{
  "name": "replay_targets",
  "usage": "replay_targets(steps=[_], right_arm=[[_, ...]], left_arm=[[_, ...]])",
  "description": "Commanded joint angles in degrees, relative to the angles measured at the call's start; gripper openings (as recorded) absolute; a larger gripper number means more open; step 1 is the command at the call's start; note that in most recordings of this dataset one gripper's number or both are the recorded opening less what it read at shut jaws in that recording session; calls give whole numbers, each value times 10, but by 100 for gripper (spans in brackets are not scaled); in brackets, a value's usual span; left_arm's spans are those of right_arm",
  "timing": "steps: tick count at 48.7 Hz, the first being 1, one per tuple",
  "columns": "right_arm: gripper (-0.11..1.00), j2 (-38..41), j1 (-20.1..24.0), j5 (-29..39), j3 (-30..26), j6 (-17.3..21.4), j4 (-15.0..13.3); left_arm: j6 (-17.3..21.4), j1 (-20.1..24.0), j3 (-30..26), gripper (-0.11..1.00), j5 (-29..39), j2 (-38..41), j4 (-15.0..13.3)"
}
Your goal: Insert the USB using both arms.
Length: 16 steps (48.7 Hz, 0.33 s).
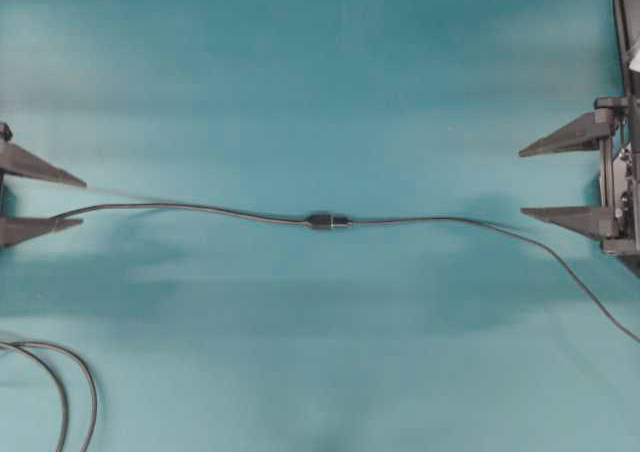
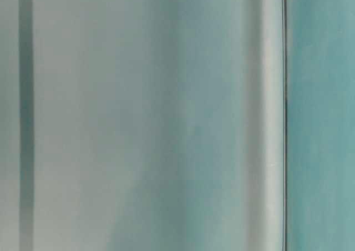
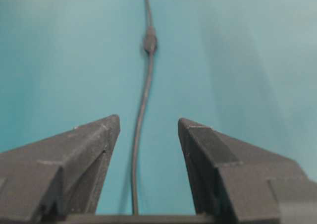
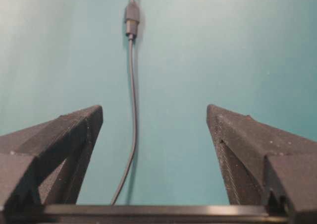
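At bench [image 1: 320, 72] centre: USB [image 1: 327, 221] mated in line | left gripper [image 1: 80, 204] 9 o'clock, right gripper [image 1: 522, 183] 3 o'clock, fingers spread, empty | looped cables [image 1: 60, 382] 7 o'clock.

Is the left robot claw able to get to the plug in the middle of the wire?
Probably yes. The left gripper is open and empty, and only bare teal table lies between it and the USB, which already looks joined to the other cable.

Two grippers [image 1: 75, 204] [image 1: 527, 183], one joined USB connection [image 1: 327, 221], one cable loop [image 1: 60, 382].
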Motion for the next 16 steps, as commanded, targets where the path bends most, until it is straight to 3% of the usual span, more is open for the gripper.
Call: replay_targets(steps=[1,16], right_arm=[[86,4,-12,5,-11,0,-2],[86,4,-48,16,-12,5,-2]], left_arm=[[5,-2,-5,83,16,8,4],[11,-1,-10,83,47,7,3]])
